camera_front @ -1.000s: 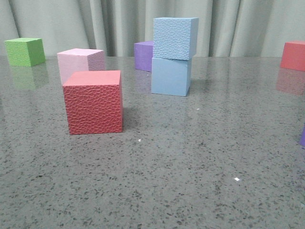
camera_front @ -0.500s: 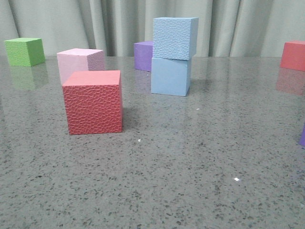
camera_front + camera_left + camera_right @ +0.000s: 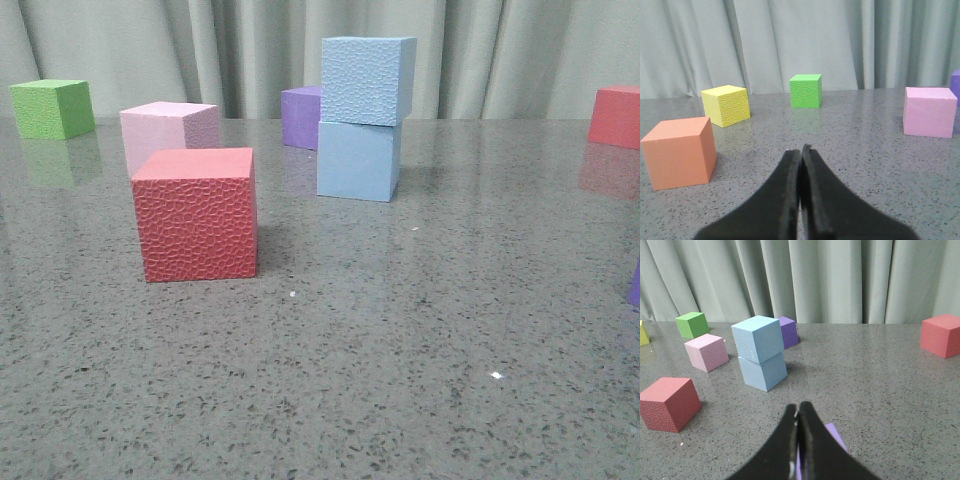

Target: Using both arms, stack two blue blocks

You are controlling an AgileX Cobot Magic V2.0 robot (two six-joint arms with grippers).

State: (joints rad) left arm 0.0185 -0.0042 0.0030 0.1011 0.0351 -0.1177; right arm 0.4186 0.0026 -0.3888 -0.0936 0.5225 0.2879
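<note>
1. At the bottom centre of my left wrist view, the left gripper has its dark tapering fingers pressed together with nothing between them.
2. At the bottom centre of my right wrist view, the right gripper is closed the same way, fingers together and holding nothing; a purple cube peeks out just behind them on the right.
3. Beyond the left fingers I see an orange cube at the left edge, a yellow cube behind it, a green cube near the curtain, and a pink cube at the right.
4. In the upper middle of my front view, the pebbled blue block sits on top of the smooth blue block, touching it and turned slightly, overhanging a little to the right. Neither gripper shows there.
5. The smooth block rests on the grey speckled table.
6. A textured red cube stands left of centre, nearer the camera than the stack, and well apart from it.
7. Another purple cube sits just behind the stack on its left.
</note>
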